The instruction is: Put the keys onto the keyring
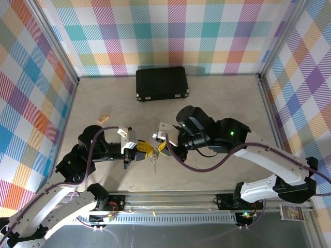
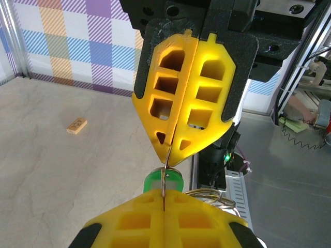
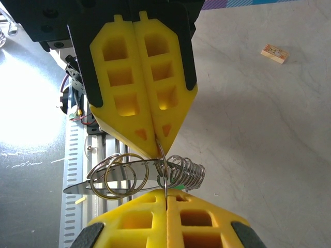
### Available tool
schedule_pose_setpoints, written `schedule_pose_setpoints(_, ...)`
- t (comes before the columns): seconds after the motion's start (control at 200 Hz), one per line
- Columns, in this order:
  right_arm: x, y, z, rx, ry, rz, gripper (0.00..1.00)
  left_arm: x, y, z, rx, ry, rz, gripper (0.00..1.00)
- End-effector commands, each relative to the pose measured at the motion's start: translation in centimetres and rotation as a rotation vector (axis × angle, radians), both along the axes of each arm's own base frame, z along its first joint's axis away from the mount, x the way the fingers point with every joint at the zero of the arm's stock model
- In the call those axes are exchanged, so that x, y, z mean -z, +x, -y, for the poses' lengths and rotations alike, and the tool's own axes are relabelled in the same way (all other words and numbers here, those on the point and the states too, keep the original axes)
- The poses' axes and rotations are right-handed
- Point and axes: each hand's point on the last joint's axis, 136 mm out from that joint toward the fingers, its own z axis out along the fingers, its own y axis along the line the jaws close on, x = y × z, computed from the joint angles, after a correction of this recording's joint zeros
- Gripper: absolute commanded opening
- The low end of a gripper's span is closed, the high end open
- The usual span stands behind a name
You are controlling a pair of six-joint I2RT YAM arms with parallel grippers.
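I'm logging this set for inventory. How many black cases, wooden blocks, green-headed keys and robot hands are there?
Black case: 1
Wooden block: 1
Green-headed key: 1
Hands: 2, left hand and right hand
Total: 5

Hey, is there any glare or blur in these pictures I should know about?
Right wrist view: harsh white glare on the grey surface at left, keyring sharp. Left wrist view: green key head slightly soft. Top view: even light, soft shadows.
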Motion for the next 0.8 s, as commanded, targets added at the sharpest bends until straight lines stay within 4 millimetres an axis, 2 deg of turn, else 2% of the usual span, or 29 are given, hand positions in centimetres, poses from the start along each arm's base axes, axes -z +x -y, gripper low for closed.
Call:
schedule_pose_setpoints(0.0,-1.2,-0.4,-1.7,-0.056,0.053,0.023,0.0,-0.8,-0.2,0.1,0.016,-0.027,0.033,0.0)
schedule_pose_setpoints(0.315,-1.4,-0.6,-1.8,-0.069,0.063,0.032,0.0,-0.7,-0.1,0.0,0.013,-0.026,0.033,0.0)
schedule_pose_setpoints(0.585,-1.1,-0.3,-0.8,-0.038,0.048,0.055,0.0,-0.7,0.0,0.0,0.01,-0.023,0.03,0.0)
schedule_pose_setpoints(0.795,-1.2,-0.6,-0.8,-0.054,0.058,0.06,0.0,-0.9,-0.1,0.1,0.014,-0.027,0.029,0.0)
